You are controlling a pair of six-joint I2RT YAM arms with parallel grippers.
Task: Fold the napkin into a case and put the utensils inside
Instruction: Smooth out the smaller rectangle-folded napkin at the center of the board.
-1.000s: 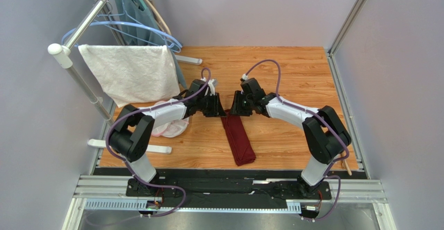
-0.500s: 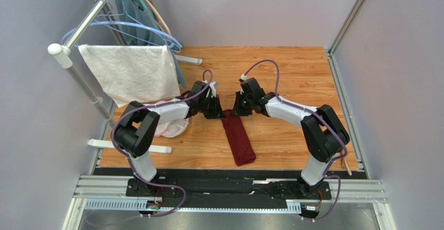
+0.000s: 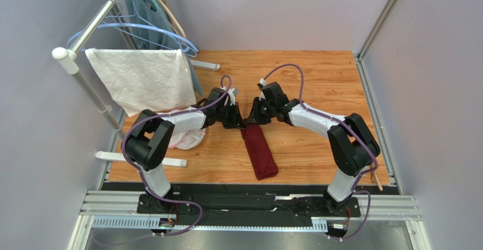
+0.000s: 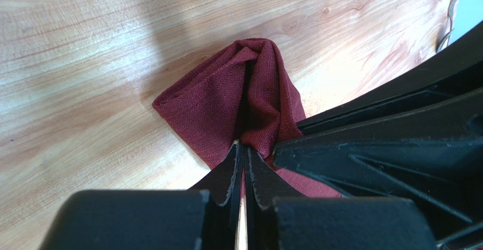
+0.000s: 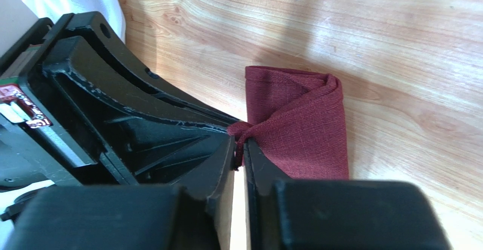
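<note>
The maroon napkin [image 3: 259, 151] lies as a narrow folded strip running from mid-table toward the near edge. Both grippers meet at its far end. My left gripper [image 3: 240, 121] is shut on one far corner, and the left wrist view shows cloth [image 4: 238, 97] bunched up from its closed tips [image 4: 242, 148]. My right gripper [image 3: 251, 119] is shut on the other far corner [image 5: 295, 114], with a pinch of fabric drawn into its tips [image 5: 239, 141]. A slim tan handle [image 3: 376, 178] pokes out by the right arm's base; the rest of the utensils is hidden.
A white towel [image 3: 142, 79] hangs on a rack at the back left, with blue hangers [image 3: 156, 32] behind it. A white and pink bundle [image 3: 187, 139] lies under the left arm. The rack's white foot [image 3: 142, 159] crosses the table's left edge. Walls close in on both sides.
Both grippers have closed on the napkin's far end, which is now gathered between them. The left arm's elbow has shifted slightly; the strip itself has stayed in place.
</note>
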